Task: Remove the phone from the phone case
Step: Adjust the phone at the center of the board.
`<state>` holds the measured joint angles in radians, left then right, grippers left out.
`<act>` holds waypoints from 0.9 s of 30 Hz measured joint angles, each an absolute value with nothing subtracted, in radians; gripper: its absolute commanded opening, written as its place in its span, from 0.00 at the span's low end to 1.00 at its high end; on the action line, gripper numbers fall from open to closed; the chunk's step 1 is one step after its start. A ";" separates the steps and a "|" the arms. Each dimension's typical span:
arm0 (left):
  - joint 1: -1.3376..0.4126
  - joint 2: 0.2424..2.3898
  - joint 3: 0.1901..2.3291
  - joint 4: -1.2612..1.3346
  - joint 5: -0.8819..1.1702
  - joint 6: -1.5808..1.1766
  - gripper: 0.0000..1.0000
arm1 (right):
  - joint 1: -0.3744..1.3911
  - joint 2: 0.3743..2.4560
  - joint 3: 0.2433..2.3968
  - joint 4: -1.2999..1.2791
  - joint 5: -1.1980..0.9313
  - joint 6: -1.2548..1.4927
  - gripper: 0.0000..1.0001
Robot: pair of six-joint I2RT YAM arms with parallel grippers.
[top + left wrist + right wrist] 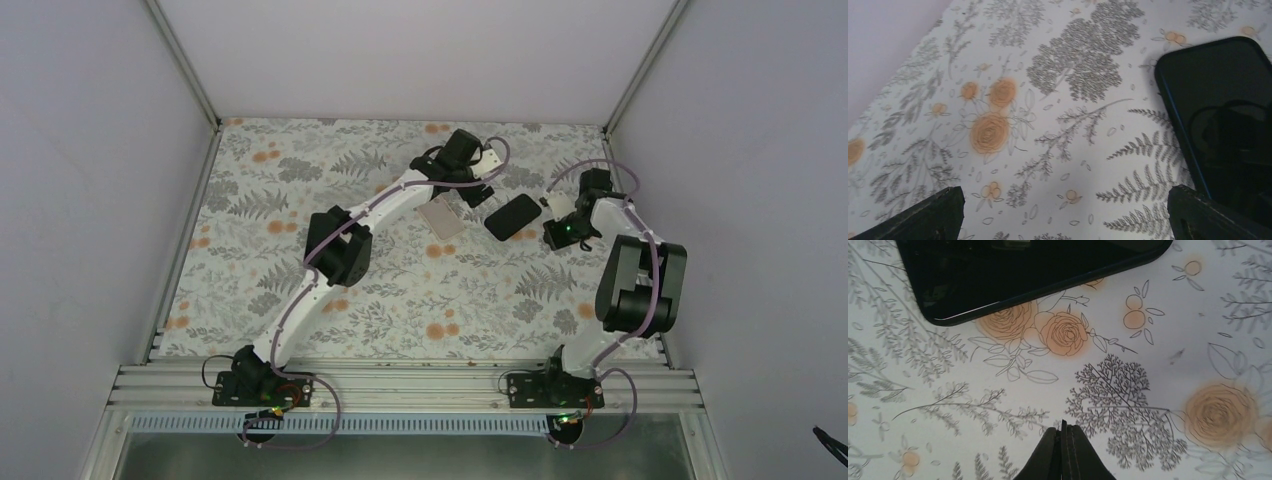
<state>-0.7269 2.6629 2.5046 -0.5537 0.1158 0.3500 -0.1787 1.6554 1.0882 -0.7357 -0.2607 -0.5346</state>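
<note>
Phone lies flat on tabletop, beside the spread left hand, ahead of the pressed-together right hand: either could shove it.

**Left arm**, left of the top view: white tubular links run between bulky matte-black joint housings. It stands on a black base block. A thin lilac cable follows the links and loops below the base.

**Right arm**, lower right of the top view: same white links and lilac cabling. It has a large black elbow housing and a small green indicator light near the wrist.

**Left gripper**: two dull black, wedge-shaped fingers with slightly rough edges, seen in the bottom corners of its wrist view.

**Right gripper**: two slim black fingers that taper to a point, seen at bottom centre of its wrist view.
</note>
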 measured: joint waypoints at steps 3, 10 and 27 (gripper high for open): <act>-0.731 2.677 2.527 -0.537 0.067 0.331 1.00 | -0.181 1.706 1.089 -0.715 -0.271 -0.534 0.03; -0.730 2.764 2.576 -0.490 0.019 0.324 1.00 | -0.200 1.784 1.135 -0.702 -0.285 -0.532 0.04; -0.730 2.786 2.561 -0.550 0.047 0.321 1.00 | -0.212 2.037 1.481 -0.670 -0.274 -0.445 0.03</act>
